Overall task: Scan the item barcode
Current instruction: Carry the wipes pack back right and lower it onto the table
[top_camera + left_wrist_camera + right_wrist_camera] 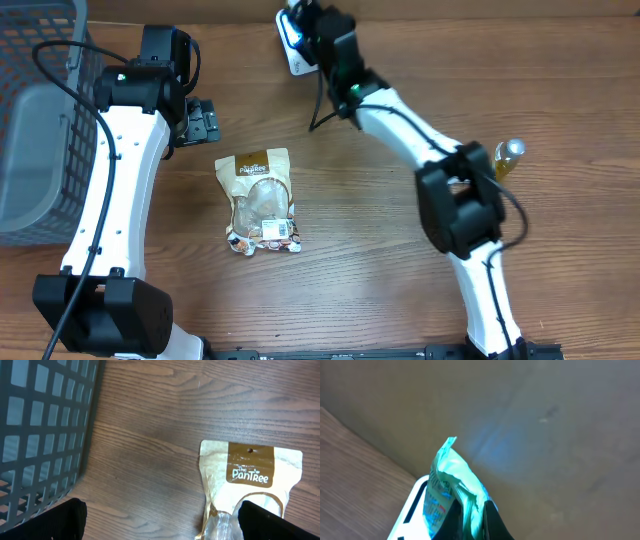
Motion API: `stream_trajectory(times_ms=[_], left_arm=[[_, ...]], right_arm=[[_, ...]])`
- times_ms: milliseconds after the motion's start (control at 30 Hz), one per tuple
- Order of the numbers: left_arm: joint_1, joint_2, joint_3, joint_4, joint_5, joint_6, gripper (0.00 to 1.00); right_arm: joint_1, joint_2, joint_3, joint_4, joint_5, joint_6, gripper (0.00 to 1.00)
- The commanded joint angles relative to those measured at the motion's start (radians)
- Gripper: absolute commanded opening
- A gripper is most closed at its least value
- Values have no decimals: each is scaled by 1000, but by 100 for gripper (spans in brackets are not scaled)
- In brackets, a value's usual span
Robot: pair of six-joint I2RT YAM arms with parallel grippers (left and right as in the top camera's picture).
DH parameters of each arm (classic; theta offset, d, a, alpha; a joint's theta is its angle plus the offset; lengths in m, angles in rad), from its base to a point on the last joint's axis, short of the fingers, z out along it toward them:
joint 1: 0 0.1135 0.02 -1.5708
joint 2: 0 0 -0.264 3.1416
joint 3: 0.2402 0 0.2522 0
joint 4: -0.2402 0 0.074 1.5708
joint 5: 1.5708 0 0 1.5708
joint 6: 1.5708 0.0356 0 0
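Hovering my left gripper point(205, 120) over the wood table point(380, 290), jaws spread as wide as they go and holding nothing. The Pantree pouch point(262, 200) lies flat on the table, just to my right of that gripper and a little back toward my base. In the left wrist view the pouch point(250, 475) sits off-centre, its clear window at my right-hand finger point(272, 520) rather than between the two.

The long axis runs away from me, with the header and hang-hole at the far end and a white label patch at the near end. I can't tell from here whether that patch is the barcode. So my jaws need to shift right and straddle the short width.

My right gripper point(305, 35) is well apart at the far edge, pinched shut on a small crumpled packet point(447, 480) lit blue-green. A white object point(412, 505) sits beside the packet, and I can't tell what it is. That leaves the left arm as clearly the nearer one for the pouch. The grey basket point(40, 120) stands to my left, clear of the path.
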Motion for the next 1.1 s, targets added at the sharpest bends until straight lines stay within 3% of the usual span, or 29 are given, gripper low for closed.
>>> stream_trajectory(times_ms=[0, 233, 433, 800, 1067], left_arm=[[5, 4, 14, 1, -13, 7, 99], [5, 4, 14, 1, -13, 7, 100], [5, 4, 14, 1, -13, 7, 100], [5, 4, 14, 1, -13, 7, 99], [5, 4, 14, 1, -13, 7, 100]], right_arm=[[-64, -226, 21, -154, -187, 224, 4], [-192, -410, 21, -754, -589, 501, 4], [-283, -417, 16, -1220, -672, 539, 4], [-293, -415, -57, -1526, -600, 539, 4], [-293, -415, -129, -1657, -521, 539, 4]])
